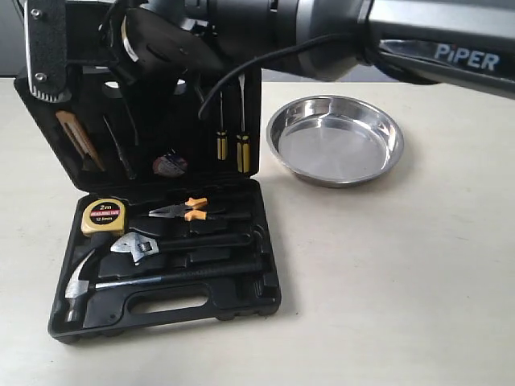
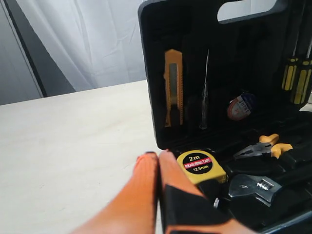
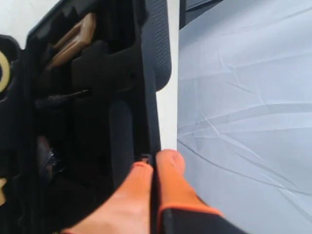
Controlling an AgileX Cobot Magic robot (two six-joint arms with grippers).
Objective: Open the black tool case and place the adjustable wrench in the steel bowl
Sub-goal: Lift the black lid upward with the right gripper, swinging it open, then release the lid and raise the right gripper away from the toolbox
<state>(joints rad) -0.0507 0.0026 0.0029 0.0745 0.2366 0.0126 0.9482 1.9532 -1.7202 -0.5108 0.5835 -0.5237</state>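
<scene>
Frontal exterior; both wrists near case [image 1: 241,304]

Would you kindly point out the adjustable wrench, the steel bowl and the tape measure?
adjustable wrench [image 1: 135,246], exterior view, silver jaw head.
steel bowl [image 1: 335,149], exterior view, flat bottom.
tape measure [image 1: 103,215], exterior view, yellow top face.

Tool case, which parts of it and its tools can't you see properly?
Exterior view: the right arm covers the lid top of the black tool case.
Left wrist view: the handle of the adjustable wrench is cut off by the picture's edge; the hammer is partly out of frame.
Right wrist view: the case's inside is too dark and blurred to name any tool.
Exterior view: the label on the round roll is too small to read.
</scene>
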